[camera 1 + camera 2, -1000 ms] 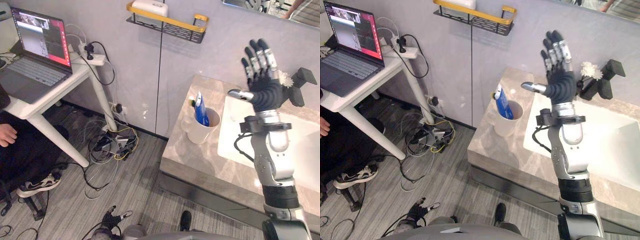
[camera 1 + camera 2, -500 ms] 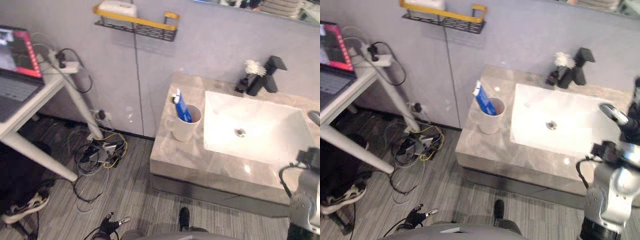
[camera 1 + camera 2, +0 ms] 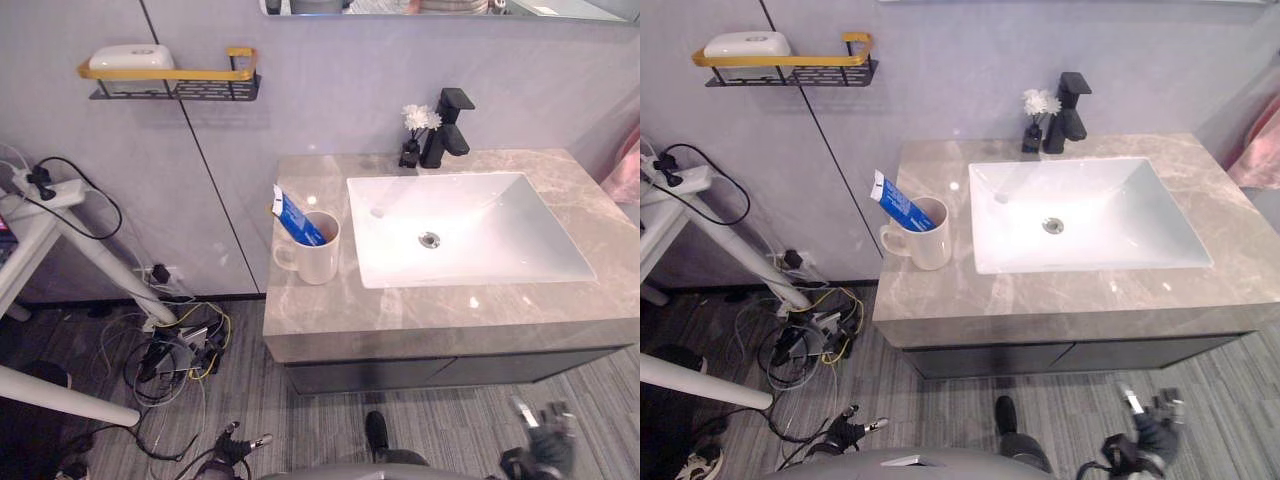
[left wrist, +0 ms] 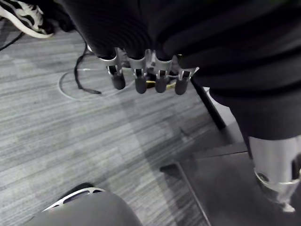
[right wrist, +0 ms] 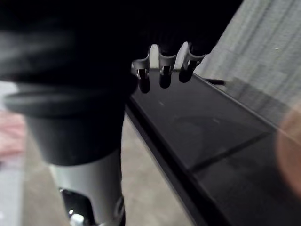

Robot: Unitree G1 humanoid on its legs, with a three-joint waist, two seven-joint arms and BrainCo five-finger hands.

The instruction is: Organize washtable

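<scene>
Right robot hand (image 3: 1148, 432) dropped; mug (image 3: 318, 258) holds tube (image 3: 297, 221)

Table (image 3: 400, 320): polished grey marble-look stone. Sink (image 3: 500, 240): glossy white, smooth. Faucet (image 3: 447, 130): matt black metal. Mug (image 3: 318, 262): glossy. Floor (image 3: 250, 400): matt wood-grain.
</scene>
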